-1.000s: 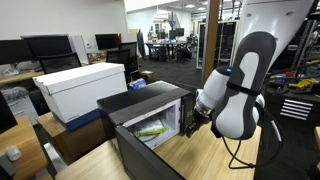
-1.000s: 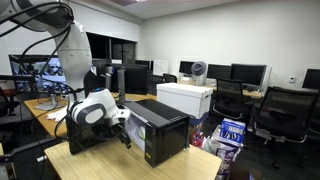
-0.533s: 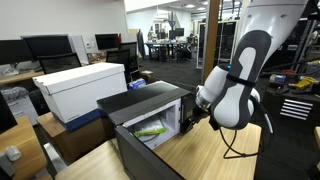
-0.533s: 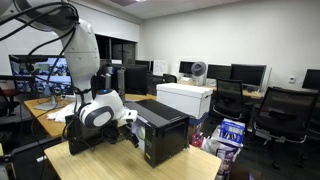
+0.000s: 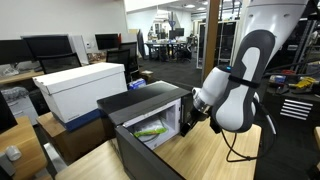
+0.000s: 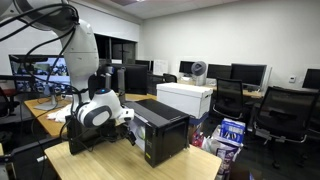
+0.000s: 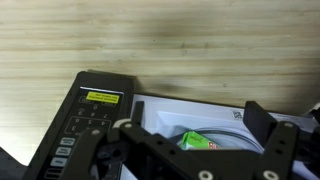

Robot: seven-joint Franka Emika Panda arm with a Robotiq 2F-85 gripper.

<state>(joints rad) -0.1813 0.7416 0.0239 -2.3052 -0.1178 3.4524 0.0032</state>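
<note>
A black microwave (image 5: 150,100) (image 6: 160,125) stands on a wooden table (image 5: 215,155) with its front open, showing a white cavity. A green packet (image 7: 200,142) (image 5: 150,131) lies inside on the turntable. My gripper (image 5: 190,122) (image 6: 128,122) (image 7: 192,120) hovers just in front of the opening, open, with nothing between its fingers. In the wrist view the two black fingers (image 7: 266,125) frame the packet without touching it. The microwave's control panel (image 7: 85,118) with its yellow sticker sits left of the cavity.
A large white cardboard box (image 5: 80,88) (image 6: 186,98) sits behind the microwave. Monitors (image 6: 250,73) and office chairs (image 6: 282,108) line the desks beyond. A blue carton (image 6: 229,133) lies on the floor past the table's end.
The jaws have widened to fully open. The wrist has shifted slightly in front of the microwave opening; the packet has stayed inside.
</note>
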